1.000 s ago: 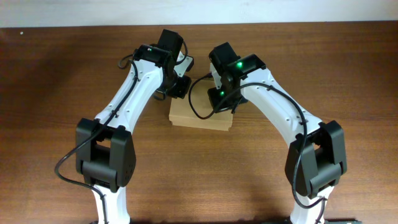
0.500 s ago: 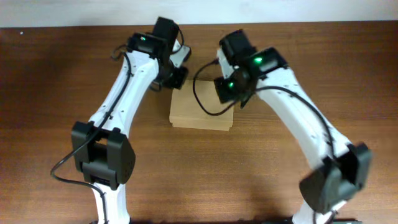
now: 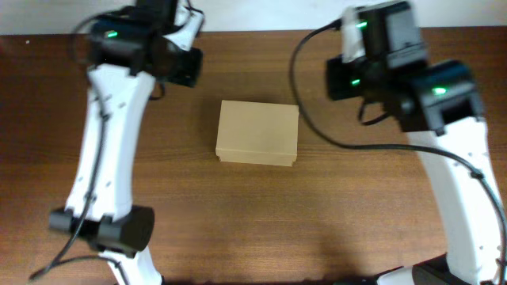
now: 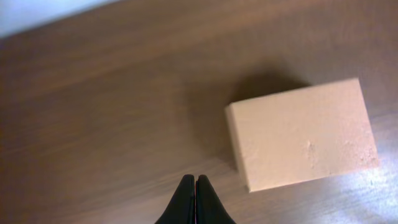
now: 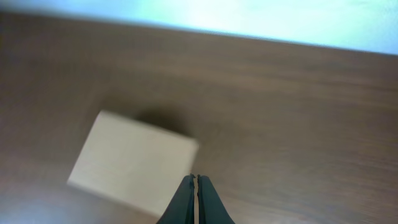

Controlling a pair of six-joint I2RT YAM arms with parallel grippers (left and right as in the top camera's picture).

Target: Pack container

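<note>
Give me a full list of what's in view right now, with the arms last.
box: one, tan cardboard, middle of the table, lid down flat, nothing touching it
table: one, dark brown wood, under everything
wall strip: one, white, past the table's far edge
cable: one, black, looping off the right arm beside the box
left arm: one, white with black joints, over the far left of the table, apart from the box
right arm: one, white with black joints, over the far right, apart from the box
left claw: black, fingers together, holding nothing
right claw: black, fingers together, holding nothing
</note>
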